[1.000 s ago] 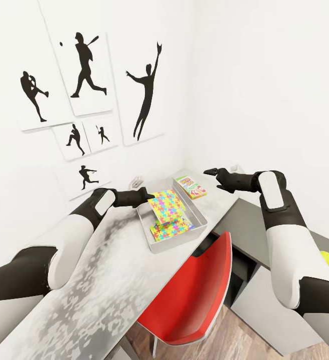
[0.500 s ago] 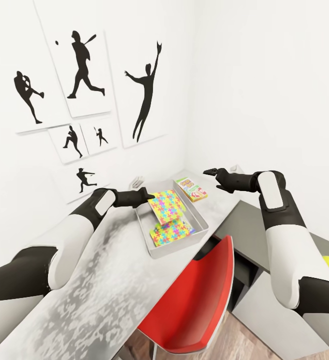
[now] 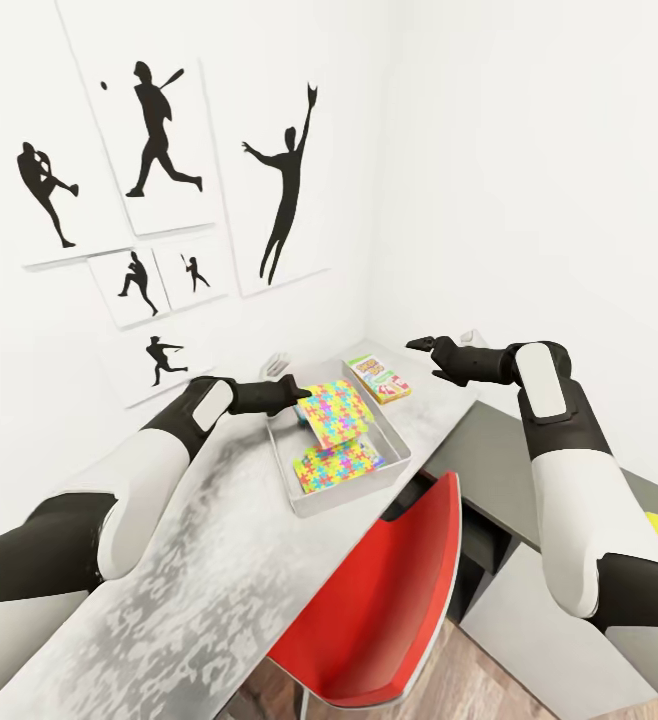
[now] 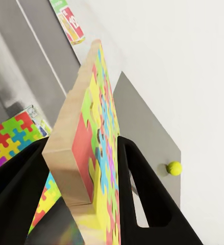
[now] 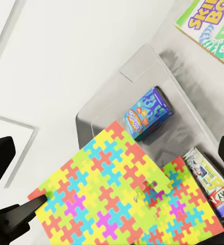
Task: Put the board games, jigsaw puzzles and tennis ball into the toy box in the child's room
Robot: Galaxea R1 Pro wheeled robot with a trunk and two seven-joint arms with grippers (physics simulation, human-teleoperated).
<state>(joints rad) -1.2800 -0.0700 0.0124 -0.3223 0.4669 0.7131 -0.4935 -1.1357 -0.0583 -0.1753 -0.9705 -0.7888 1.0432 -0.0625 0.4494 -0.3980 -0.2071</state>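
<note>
Nearest stands a red chair [image 3: 389, 600], pushed up against the front edge of the long white table [image 3: 199, 560], whose top is mottled grey. Off to the right, on the lower grey part of the desk, lies the small yellow-green tennis ball [image 3: 655, 523], well apart from everything else.

Farther along the tabletop sits the grey toy box [image 3: 394, 468]. One jigsaw puzzle [image 3: 337, 467] lies flat on its floor at the near end. The left gripper [image 3: 303, 396] reaches in from the left and is clamped on the edge of the second jigsaw puzzle [image 3: 337, 411], holding it tilted above the box; in the left wrist view its dark fingers [image 4: 142, 184] press on either face of the thick, wood-edged mat. Under that raised mat, the right wrist view shows a blue board game [image 5: 148, 113] standing at the far end of the box, and a white-green board game [image 5: 209, 179] leaning near the box's right wall, just beside the flat puzzle.

Just beyond the box, on the bare tabletop, lies the Skip-Bo board game [image 3: 377, 378], apart from the box's far rim. The right gripper [image 3: 419, 343] hovers above the table to the right of it, holding nothing; whether its jaws are parted I cannot tell.

On the far left wall hang white panels with black baseball silhouettes [image 3: 159, 130].
</note>
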